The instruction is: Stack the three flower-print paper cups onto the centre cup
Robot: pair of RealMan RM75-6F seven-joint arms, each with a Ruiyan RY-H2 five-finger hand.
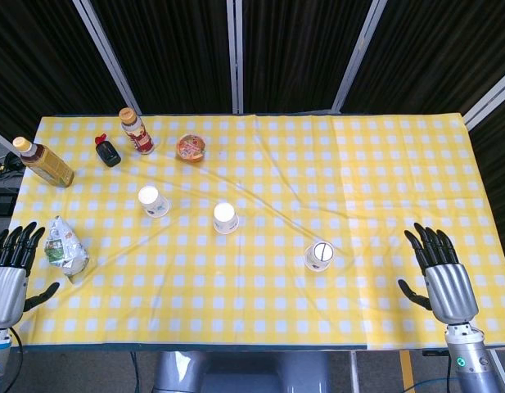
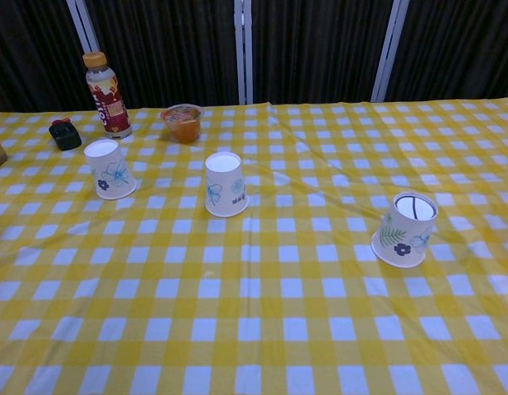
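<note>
Three flower-print paper cups stand upside down on the yellow checked table. The left cup (image 1: 153,201) (image 2: 110,169), the centre cup (image 1: 226,217) (image 2: 225,183) and the right cup (image 1: 319,255) (image 2: 406,229) are well apart from each other. My left hand (image 1: 11,266) hovers at the table's left front corner, fingers spread, holding nothing. My right hand (image 1: 440,270) is at the right front edge, also spread and empty. Neither hand shows in the chest view.
At the back left stand a tea bottle (image 1: 43,162), a red-labelled bottle (image 1: 137,131) (image 2: 106,95), a small dark bottle (image 1: 107,151) (image 2: 64,133) and an orange snack cup (image 1: 191,147) (image 2: 184,123). A crumpled snack bag (image 1: 65,246) lies beside my left hand.
</note>
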